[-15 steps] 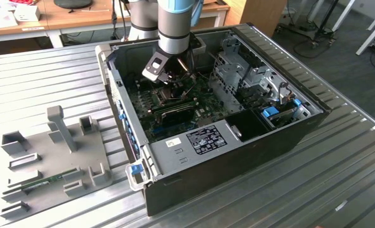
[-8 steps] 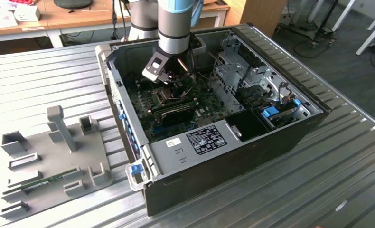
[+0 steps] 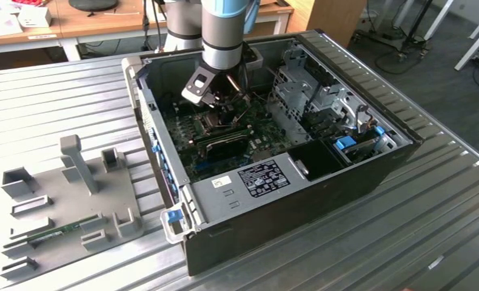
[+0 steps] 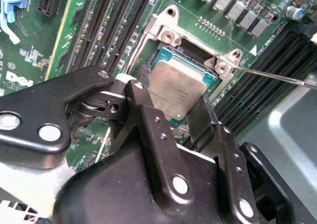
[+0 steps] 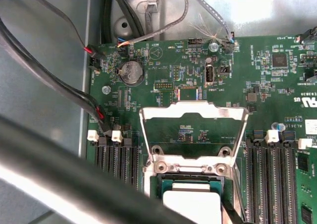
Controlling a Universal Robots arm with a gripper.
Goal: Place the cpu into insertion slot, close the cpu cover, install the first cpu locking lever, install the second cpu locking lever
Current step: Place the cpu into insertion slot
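In the second wrist view my gripper (image 4: 168, 96) is shut on the cpu (image 4: 176, 87), one black finger (image 4: 141, 107) against each of two opposite edges. The grey-topped chip sits level in the insertion slot (image 4: 166, 35), inside its silvery rim. A thin locking lever (image 4: 277, 78) sticks out from one socket corner. In the first wrist view the cpu cover (image 5: 193, 109) stands swung open beyond the slot, with the cpu (image 5: 193, 204) below it. In the exterior view the gripper (image 3: 210, 103) reaches down into the open computer case over the slot (image 3: 211, 123).
Long black memory slots (image 4: 106, 26) flank the socket on both sides. Cables (image 5: 49, 80) run along the case wall beside the board. In the exterior view a metal drive cage (image 3: 304, 91) stands at the right of the case. A grey fixture plate (image 3: 70, 200) lies on the table.
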